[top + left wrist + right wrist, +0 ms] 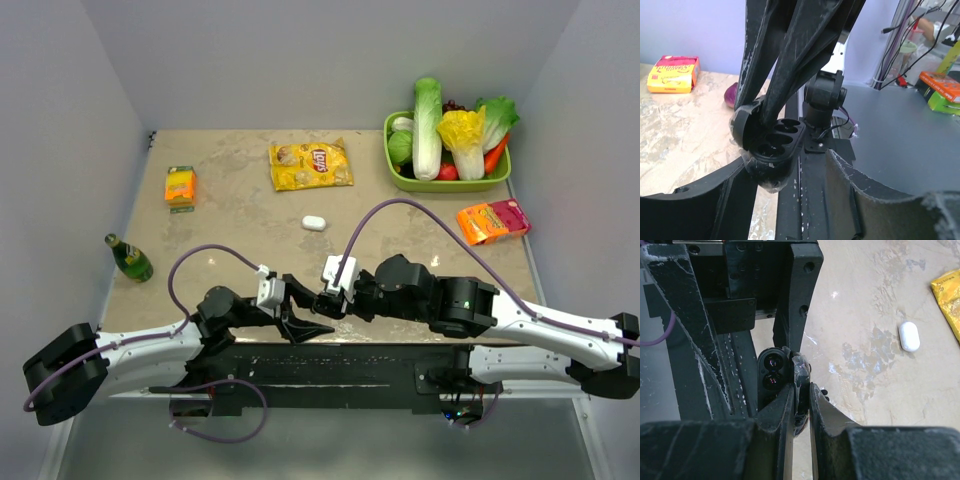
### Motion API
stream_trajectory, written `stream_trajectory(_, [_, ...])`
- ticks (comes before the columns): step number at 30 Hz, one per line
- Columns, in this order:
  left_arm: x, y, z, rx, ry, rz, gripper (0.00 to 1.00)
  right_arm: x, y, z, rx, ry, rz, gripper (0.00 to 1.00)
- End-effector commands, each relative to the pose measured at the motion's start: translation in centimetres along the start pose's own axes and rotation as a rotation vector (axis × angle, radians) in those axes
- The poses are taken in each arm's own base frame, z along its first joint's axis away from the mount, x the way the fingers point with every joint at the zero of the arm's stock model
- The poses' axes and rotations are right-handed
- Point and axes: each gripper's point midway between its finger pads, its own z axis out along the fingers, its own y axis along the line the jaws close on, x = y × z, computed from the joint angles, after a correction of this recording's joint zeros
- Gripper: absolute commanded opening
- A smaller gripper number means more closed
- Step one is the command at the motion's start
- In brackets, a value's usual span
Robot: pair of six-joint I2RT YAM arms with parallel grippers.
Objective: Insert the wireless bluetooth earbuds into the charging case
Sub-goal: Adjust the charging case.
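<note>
The small white item lies flat on the marble-patterned table [230,220] just on the near side of the Lay's chips bag [311,165], touched by neither arm. Well nearer than the bag, at the table's near edge, the right gripper [801,390] is clamped on the thin rim of the small black welled charging case wrapped in clear film. The left gripper [790,162] straddles that case with its jaws apart. The glossy rounds [771,371] in two wells may be dark earbuds, but they are too small to tell. The white item looks light, hard and smooth, so its rounded ends would likely slip. The best hold is probably across its short width at the middle, with the fingers low to the table. The film likely makes the black case slick too, and a rim pinch may let it swivel.
</note>
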Motion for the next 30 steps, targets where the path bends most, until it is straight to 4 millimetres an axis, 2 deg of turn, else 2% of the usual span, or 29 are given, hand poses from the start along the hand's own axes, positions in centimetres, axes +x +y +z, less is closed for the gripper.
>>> stream_trajectory(1, [-3.33, -0.79, 0.69, 0.049, -0.099, 0.042, 0.57, -0.82, 0.23, -0.02, -0.009, -0.032, 0.006, 0.0])
stream_trajectory(9, [-3.28, -0.6, 0.68, 0.04, -0.103, 0.05, 0.48, -0.8, 0.57, 0.13, -0.022, -0.037, 0.03, 0.0])
stream_trajectory(16, [-3.27, -0.41, 0.5, 0.025, -0.115, 0.049, 0.51, -1.15, 0.75, -0.2, -0.034, -0.056, 0.036, 0.0])
stream_trajectory(30, [-3.21, -0.44, 0.32, 0.022, -0.124, 0.054, 0.34, -1.23, 1.17, -0.4, -0.056, -0.066, 0.047, 0.0])
